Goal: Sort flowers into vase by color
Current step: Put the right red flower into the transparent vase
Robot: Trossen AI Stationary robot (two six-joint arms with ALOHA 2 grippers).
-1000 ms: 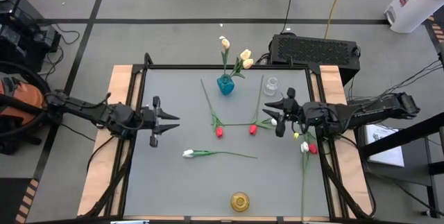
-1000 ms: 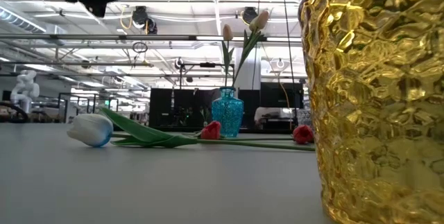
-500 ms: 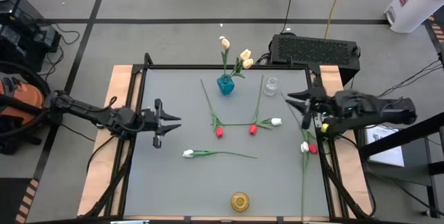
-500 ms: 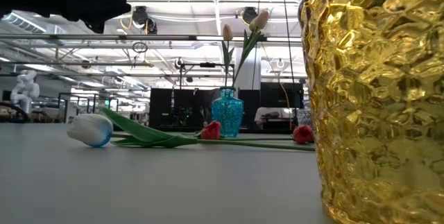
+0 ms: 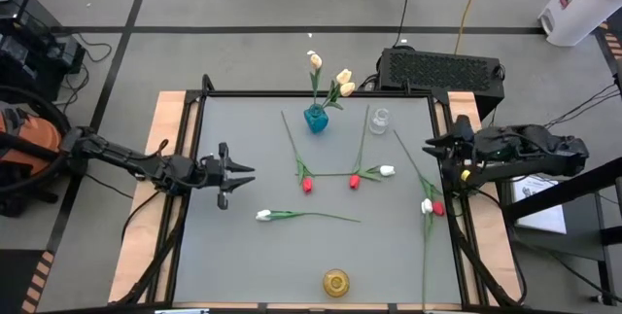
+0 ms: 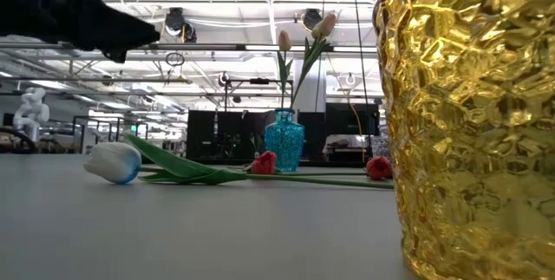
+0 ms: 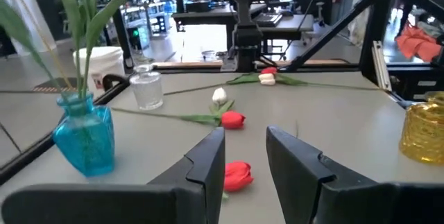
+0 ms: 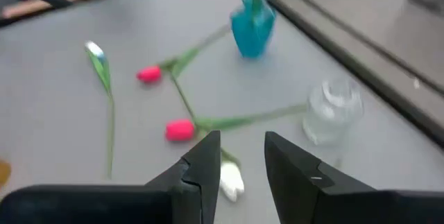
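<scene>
Overhead, right gripper (image 5: 433,148) at table (image 5: 243,256) edge, flowers (image 5: 330,176) mid-table.

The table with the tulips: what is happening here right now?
A two-armed robot is sorting tulips into vases. The blue vase holds cream tulips; the clear vase and gold vase look empty. Red tulips and white tulips lie loose on the table. The left gripper hovers open and empty, the right gripper likewise at the right edge.
</scene>
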